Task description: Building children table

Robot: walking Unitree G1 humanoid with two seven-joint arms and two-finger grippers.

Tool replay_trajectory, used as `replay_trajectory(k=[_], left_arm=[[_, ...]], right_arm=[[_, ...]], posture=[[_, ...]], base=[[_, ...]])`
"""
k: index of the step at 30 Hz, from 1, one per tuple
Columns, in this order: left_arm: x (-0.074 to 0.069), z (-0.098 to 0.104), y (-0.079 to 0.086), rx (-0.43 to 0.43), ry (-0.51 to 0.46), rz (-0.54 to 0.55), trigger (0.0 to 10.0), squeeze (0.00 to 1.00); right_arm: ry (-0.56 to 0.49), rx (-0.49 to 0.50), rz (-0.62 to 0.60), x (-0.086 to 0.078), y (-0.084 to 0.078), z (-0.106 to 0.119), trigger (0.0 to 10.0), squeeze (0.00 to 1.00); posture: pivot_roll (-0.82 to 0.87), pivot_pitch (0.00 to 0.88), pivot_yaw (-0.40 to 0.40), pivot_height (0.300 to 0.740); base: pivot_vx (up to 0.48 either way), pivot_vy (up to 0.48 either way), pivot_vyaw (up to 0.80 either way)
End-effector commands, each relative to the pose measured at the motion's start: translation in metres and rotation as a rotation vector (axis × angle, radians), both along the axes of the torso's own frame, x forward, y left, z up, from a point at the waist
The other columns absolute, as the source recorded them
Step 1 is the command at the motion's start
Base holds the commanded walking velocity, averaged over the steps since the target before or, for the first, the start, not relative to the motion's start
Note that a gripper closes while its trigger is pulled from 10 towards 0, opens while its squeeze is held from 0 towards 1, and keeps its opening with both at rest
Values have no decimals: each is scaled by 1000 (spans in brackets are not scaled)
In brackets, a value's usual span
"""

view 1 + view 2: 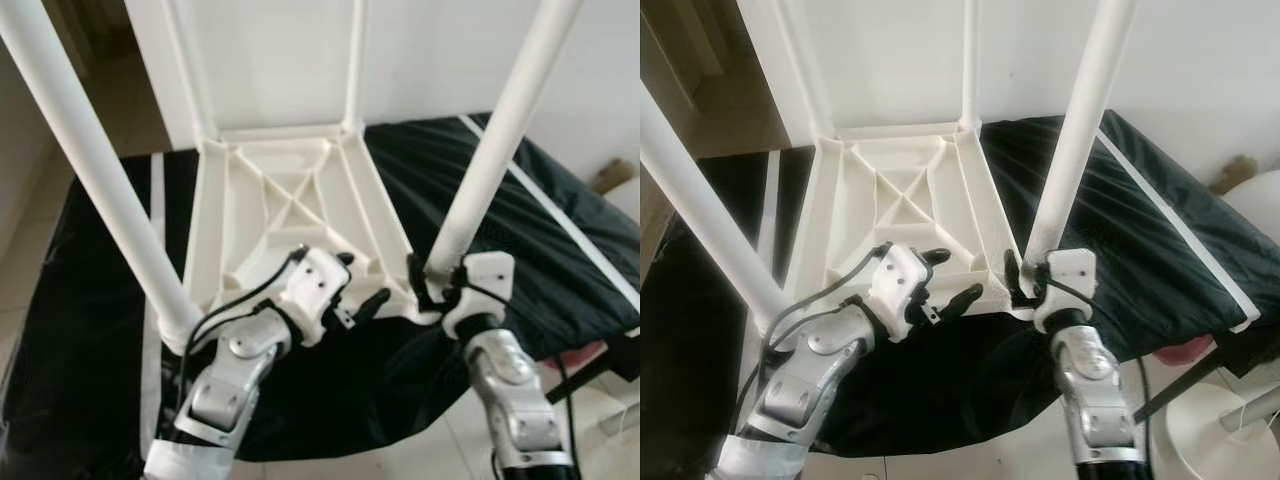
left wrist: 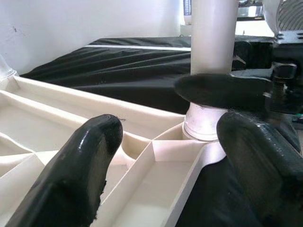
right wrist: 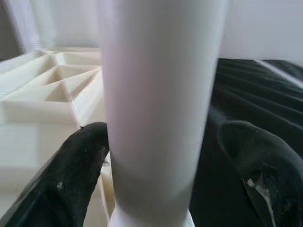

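While upturned, table point(image 1: 290, 205); four legs socketed

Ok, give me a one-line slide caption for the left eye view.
Right gripper stands open around the near-right leg of the upturned white table while the left gripper hovers open.

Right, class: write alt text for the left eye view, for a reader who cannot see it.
An upturned white table top lies on a black cloth with four white legs pointing up. The right gripper stands open around the base of the near right leg, while the left gripper, fingers open, hovers over the table top's near edge.
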State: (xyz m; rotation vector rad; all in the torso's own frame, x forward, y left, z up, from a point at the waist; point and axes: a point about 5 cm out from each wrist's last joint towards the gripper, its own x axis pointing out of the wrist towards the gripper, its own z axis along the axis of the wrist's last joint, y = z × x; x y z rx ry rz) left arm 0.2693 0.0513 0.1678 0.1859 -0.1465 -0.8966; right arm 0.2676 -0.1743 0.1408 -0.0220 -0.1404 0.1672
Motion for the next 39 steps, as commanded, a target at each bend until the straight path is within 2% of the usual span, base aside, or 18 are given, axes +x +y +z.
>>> replay_trajectory(k=[1, 2, 8, 10, 14, 16, 19, 20, 22, 23, 24, 25, 33, 37, 38, 39], left_arm=[[1, 0, 0, -11, 1, 9, 10000, 0], [1, 0, -1, -10, 2, 2, 10000, 0], [2, 1, -2, -9, -1, -13, 10000, 0], [4, 3, -3, -13, -3, -22, 10000, 0], [4, 3, -4, -13, -1, -26, 10000, 0], [4, 2, -5, -10, 5, -40, 10000, 0], [0, -1, -6, 13, 16, -69, 10000, 0], [-1, -2, -6, 16, 16, -70, 10000, 0], [-1, -2, -7, 16, 15, -69, 10000, 0], [-1, -2, -7, 16, 13, -68, 10000, 0], [-1, -2, -7, 16, 12, -68, 10000, 0], [-2, -1, -7, 15, 12, -68, 10000, 0], [0, -8, -4, 33, 22, -47, 10000, 0], [-4, -11, -6, 39, 29, -60, 10000, 0], [-4, -12, -7, 41, 29, -63, 10000, 0], [-4, -12, -7, 41, 29, -63, 10000, 0]], right_arm=[[14, -2, 26, 0, -6, -5, 10000, 851], [37, -47, 79, 2, -15, -9, 10000, 0], [80, -121, 195, 11, -24, -14, 10000, 0], [90, -188, 265, 22, -22, -17, 10000, 0], [90, -210, 286, 26, -20, -17, 10000, 0], [89, -224, 317, 32, -15, -17, 10000, 0], [94, -269, 427, 47, 1, -17, 10000, 0], [103, -274, 454, 48, 4, -19, 7765, 0], [108, -276, 469, 49, 5, -20, 7765, 0], [113, -283, 484, 49, 6, -22, 3373, 0], [114, -288, 495, 49, 6, -23, 3373, 0], [118, -286, 501, 49, 6, -25, 118, 0], [132, -275, 502, 46, -1, -31, 0, 0], [147, -245, 474, 38, -9, -36, 0, 0], [145, -234, 462, 36, -9, -37, 980, 0], [145, -234, 462, 36, -9, -37, 980, 0]], posture=[[-7, 0, -18, 740], [-10, 0, -15, 740], [-13, 0, -10, 740], [-14, 0, -4, 740], [-13, 0, -3, 740], [-11, 0, -2, 740], [-3, 0, -3, 740], [4, 0, -7, 740], [4, 0, -7, 740], [11, 0, -11, 740], [11, 0, -11, 740], [18, 0, -17, 740], [20, 0, -22, 740], [11, 0, -21, 740], [5, 0, -17, 740], [5, 0, -17, 740]], base=[[0, 0, 0], [0, 0, 0], [0, 0, 0], [0, 0, 0], [0, 0, 0], [0, 0, 0], [0, 0, 0], [0, 0, 0], [0, 0, 0], [0, 0, 0], [0, 0, 0], [0, 0, 0], [0, 0, 0], [0, 0, 0], [0, 0, 0], [0, 0, 0]])
